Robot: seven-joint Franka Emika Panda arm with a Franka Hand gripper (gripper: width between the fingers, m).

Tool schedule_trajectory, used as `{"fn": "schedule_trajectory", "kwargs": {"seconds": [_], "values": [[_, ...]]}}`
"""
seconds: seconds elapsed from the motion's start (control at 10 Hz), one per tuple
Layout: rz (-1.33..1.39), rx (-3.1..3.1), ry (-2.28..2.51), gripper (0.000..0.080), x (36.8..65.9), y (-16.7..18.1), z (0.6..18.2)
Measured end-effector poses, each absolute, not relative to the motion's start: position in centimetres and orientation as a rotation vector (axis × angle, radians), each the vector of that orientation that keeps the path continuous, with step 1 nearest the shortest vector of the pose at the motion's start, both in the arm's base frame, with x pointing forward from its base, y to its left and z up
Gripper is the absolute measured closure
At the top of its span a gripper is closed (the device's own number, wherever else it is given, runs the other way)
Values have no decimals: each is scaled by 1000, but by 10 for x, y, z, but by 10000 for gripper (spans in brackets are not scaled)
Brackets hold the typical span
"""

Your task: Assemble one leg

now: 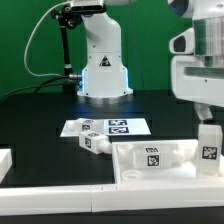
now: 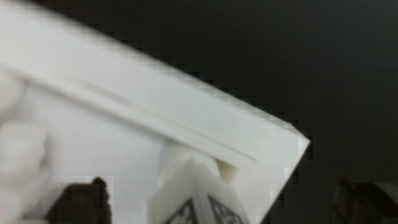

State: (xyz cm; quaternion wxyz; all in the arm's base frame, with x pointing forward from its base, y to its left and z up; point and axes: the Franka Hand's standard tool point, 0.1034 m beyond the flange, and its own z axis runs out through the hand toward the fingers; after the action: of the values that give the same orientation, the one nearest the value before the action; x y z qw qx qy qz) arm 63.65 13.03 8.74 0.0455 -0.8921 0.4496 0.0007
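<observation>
A leg (image 1: 209, 148), a chunky white peg with a square tag, stands upright at the end of the large white rimmed panel (image 1: 135, 170) on the exterior view's right. My gripper (image 1: 208, 124) hangs straight above it. In the wrist view the leg (image 2: 201, 190) sits at the panel's corner (image 2: 125, 110) between my dark fingers (image 2: 82, 200), with a gap on each side. The gripper (image 2: 217, 206) is open around the leg. A second leg (image 1: 92, 143) lies on its side near the marker board.
The marker board (image 1: 112, 126) lies flat in front of the arm's base (image 1: 104, 75). Another tagged white part (image 1: 152, 158) rests on the panel. A white piece (image 1: 5, 160) shows at the exterior view's left edge.
</observation>
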Motion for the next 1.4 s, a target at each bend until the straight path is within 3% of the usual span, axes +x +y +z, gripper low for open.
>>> {"fn": "schedule_trajectory", "kwargs": {"seconds": [0.7, 0.9, 1.0, 1.1, 1.4], "values": [[-69, -3022, 529, 151, 648, 110, 83], [-64, -3004, 616, 409, 647, 114, 82], [-63, -3002, 626, 409, 647, 113, 82], [-58, -2992, 681, 508, 647, 111, 81], [-116, -2834, 1151, 508, 641, 110, 81]]}}
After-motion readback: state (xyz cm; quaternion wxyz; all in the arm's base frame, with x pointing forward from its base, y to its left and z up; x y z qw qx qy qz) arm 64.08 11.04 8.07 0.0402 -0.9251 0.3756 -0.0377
